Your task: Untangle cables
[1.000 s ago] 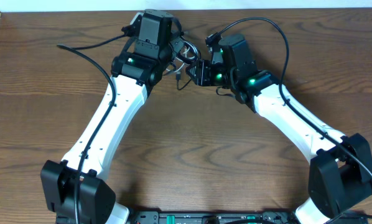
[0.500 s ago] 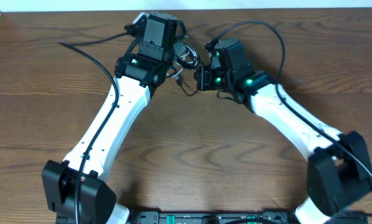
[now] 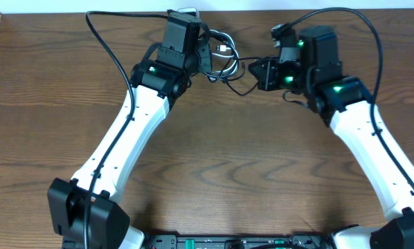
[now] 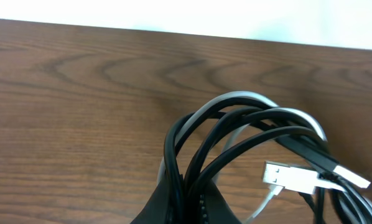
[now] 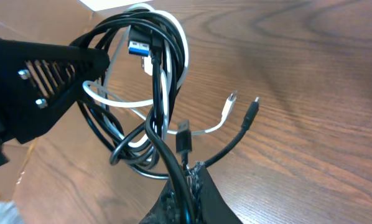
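The right gripper (image 5: 185,182) is pressed together on a single strand of the black cable (image 5: 153,93), which rises from between the fingers toward the hanging bundle. The left gripper (image 4: 185,198) is likewise pinched shut, with several black loops gathered between its fingers; whether a strand of the white cable (image 5: 185,59) is also caught there cannot be told. In the overhead view, the two grippers are seen near the far edge of the table (image 3: 214,173), the left one at the tangle and the right one a short way apart from it, with the black strand stretched between them. The cables are held as one interlaced bundle, lifted off the wood at the left gripper, with the white loops threaded through the black ones. In the left wrist view, a white-bodied USB plug (image 4: 290,177) is seen lying against the right side of the loops. In the right wrist view, two free ends project from the lower bundle toward the right: a small white plug (image 5: 231,99) and, just beside it, a small black plug (image 5: 254,103). Both ends are clear of the fingers.
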You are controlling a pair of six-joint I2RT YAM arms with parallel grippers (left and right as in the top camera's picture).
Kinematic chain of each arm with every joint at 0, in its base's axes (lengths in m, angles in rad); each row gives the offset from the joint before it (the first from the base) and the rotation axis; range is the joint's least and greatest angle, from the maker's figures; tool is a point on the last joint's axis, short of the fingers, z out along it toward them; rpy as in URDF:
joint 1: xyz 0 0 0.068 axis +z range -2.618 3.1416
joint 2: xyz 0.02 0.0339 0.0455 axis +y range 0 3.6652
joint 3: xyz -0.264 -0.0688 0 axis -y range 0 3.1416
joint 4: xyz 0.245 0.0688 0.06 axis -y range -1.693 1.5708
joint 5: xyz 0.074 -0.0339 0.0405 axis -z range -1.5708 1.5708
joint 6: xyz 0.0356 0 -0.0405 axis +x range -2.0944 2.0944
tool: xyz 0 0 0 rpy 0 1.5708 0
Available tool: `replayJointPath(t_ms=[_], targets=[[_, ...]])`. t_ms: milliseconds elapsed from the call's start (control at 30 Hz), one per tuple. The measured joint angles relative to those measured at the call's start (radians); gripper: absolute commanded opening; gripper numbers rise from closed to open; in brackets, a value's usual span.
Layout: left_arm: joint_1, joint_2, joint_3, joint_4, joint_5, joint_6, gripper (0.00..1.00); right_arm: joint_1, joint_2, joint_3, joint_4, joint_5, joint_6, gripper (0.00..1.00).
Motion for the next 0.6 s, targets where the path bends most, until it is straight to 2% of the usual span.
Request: replayJointPath(t_ms=[333,600], targets=[[-0.003,0.0,0.0,0.0,0.018,0.055,0.07,-0.159,-0.003,0.0,0.024,-0.293,-0.028,0.01],[0.001,0.0,0.0,-0.027,0.019,0.072,0.08,-0.279,-0.008,0.0,0.19,-0.57,-0.005,0.01]])
